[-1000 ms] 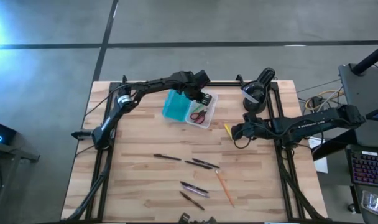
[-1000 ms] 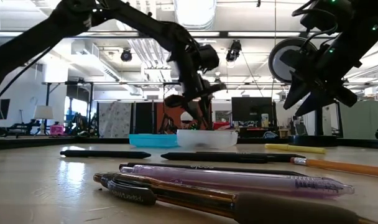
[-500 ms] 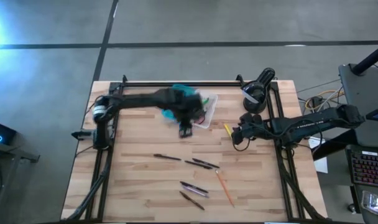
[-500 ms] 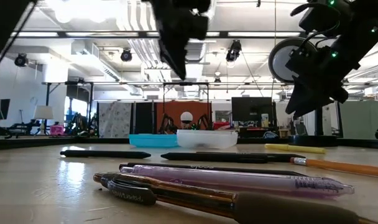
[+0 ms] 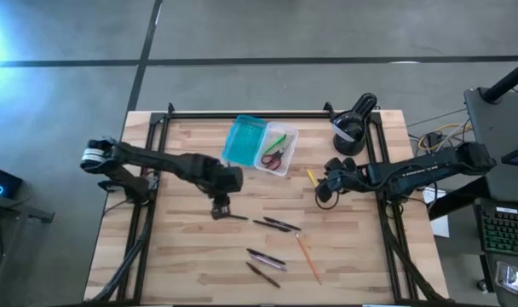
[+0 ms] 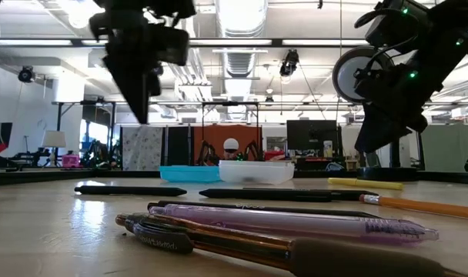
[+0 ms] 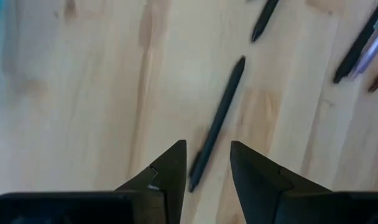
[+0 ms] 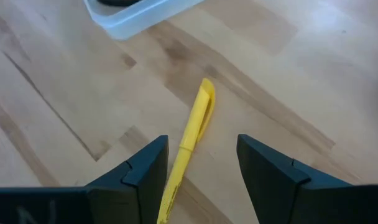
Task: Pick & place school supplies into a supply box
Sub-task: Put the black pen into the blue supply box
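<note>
Dark pen (image 7: 218, 121) lies lengthwise ahead of the left claw (image 7: 206, 171), near end between its open, empty fingers.

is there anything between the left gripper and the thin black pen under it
Nothing. In the left wrist view the open left gripper hovers over the thin black pen, whose near end shows between the fingers with only bare wooden table around it.
</note>
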Action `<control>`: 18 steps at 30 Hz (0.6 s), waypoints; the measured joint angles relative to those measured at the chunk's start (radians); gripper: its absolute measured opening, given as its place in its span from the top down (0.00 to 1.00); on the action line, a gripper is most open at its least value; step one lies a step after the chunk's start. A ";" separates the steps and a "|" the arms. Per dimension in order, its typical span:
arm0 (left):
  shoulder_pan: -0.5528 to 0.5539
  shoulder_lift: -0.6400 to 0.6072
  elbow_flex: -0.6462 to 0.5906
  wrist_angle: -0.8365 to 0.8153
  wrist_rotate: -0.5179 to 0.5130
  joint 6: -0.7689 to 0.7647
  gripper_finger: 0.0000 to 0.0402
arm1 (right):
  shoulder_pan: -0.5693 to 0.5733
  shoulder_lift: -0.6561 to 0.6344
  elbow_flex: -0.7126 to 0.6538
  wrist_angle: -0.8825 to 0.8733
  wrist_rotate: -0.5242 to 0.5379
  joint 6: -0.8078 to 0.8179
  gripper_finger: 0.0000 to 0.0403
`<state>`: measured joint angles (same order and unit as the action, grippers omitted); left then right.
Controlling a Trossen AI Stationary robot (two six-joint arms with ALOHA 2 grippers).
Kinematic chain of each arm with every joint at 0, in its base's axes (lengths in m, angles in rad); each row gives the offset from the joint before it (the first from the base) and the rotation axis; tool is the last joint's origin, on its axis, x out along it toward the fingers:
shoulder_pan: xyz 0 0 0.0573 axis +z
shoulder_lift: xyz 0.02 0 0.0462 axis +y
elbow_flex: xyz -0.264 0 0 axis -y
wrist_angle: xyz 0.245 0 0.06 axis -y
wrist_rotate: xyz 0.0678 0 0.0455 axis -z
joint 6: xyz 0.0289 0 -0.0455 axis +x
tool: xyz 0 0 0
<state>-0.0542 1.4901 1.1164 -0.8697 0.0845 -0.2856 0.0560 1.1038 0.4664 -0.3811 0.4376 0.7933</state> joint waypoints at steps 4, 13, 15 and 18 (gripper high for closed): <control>-0.017 -0.024 -0.062 0.004 0.000 -0.027 0.73 | 0.000 0.000 0.000 -0.001 -0.012 0.000 0.55; -0.034 0.000 -0.153 0.133 0.001 0.042 0.73 | 0.000 0.013 0.000 0.000 -0.012 0.011 0.55; -0.037 0.009 -0.171 0.235 0.000 0.045 0.73 | 0.000 0.013 0.000 0.000 -0.012 0.013 0.55; -0.049 0.047 -0.174 0.311 0.001 0.054 0.73 | 0.000 0.013 0.000 -0.001 -0.015 0.016 0.55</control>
<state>-0.1029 1.5374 0.9421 -0.5582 0.0857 -0.2315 0.0560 1.1168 0.4664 -0.3822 0.4222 0.8095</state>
